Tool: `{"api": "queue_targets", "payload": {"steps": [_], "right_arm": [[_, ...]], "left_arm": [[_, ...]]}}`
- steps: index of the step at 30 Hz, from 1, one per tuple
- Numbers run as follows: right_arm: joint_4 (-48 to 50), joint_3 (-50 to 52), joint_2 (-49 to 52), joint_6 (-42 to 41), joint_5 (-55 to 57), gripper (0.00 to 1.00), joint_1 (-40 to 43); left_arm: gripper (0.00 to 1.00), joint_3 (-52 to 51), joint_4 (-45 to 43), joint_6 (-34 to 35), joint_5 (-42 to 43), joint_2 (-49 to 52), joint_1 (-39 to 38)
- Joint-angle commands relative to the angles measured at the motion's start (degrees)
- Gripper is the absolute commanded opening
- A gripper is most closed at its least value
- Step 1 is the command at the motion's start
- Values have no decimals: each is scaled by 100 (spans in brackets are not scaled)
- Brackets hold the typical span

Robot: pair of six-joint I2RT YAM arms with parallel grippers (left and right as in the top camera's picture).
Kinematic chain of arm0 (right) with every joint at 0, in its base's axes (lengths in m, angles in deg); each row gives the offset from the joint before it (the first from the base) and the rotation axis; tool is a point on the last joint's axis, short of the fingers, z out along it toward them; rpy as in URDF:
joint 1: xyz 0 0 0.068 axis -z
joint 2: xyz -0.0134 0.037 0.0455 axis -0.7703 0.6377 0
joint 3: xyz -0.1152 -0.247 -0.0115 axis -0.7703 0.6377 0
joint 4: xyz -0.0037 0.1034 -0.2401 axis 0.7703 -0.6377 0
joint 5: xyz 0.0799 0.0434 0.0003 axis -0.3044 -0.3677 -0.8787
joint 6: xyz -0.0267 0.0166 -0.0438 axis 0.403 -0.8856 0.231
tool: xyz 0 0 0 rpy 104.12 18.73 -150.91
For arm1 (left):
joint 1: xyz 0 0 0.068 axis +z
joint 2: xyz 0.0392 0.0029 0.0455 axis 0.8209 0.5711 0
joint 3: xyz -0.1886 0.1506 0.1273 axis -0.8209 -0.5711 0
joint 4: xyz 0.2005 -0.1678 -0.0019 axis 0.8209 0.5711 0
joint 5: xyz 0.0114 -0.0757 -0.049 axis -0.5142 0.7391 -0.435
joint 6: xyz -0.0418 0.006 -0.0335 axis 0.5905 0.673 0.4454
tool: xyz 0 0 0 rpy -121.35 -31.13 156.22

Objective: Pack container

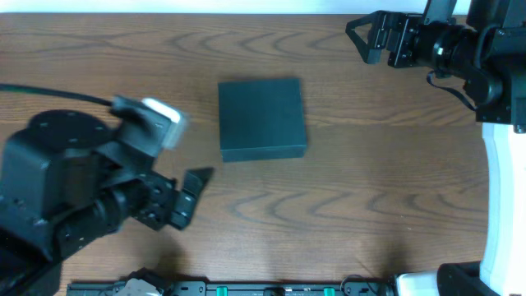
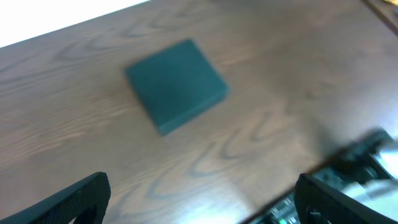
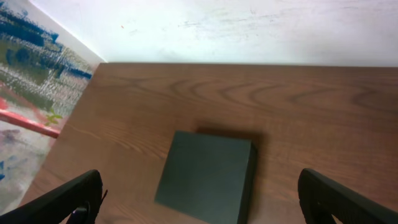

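Observation:
The container (image 1: 261, 118) is a dark teal-black box with its lid shut, lying flat near the middle of the wooden table. It also shows in the left wrist view (image 2: 175, 84) and in the right wrist view (image 3: 208, 176). My left gripper (image 1: 191, 196) is open and empty, left of and in front of the box, apart from it. My right gripper (image 1: 362, 37) is open and empty at the far right, above the table's back edge, well away from the box. No snack packs are in view.
The wooden table (image 1: 370, 181) is bare around the box. A black rail with equipment (image 1: 246, 288) runs along the front edge. The right arm's white base (image 1: 501, 205) stands at the right side. A white wall (image 3: 249, 25) lies beyond the table's far edge.

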Motion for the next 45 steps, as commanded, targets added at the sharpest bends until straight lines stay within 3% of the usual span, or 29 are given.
{"api": "queue_targets", "payload": {"steps": [1,11,23,34,45], "right_arm": [[-13,-17,7,61,13,99,0],[-13,-17,7,59,13,99,0],[-13,-17,7,59,13,99,0],[-13,-17,7,59,13,99,0],[-13,-17,7,61,13,99,0]], "left_arm": [[95,-160,155,229,-398,-332,540],[95,-2712,-1434,184,-931,-2267,2168],[95,-6360,-3106,192,-599,-4437,3432],[95,-9497,-4610,743,352,-6312,3521],[95,-10771,-5202,1401,654,-7038,2920]]}}
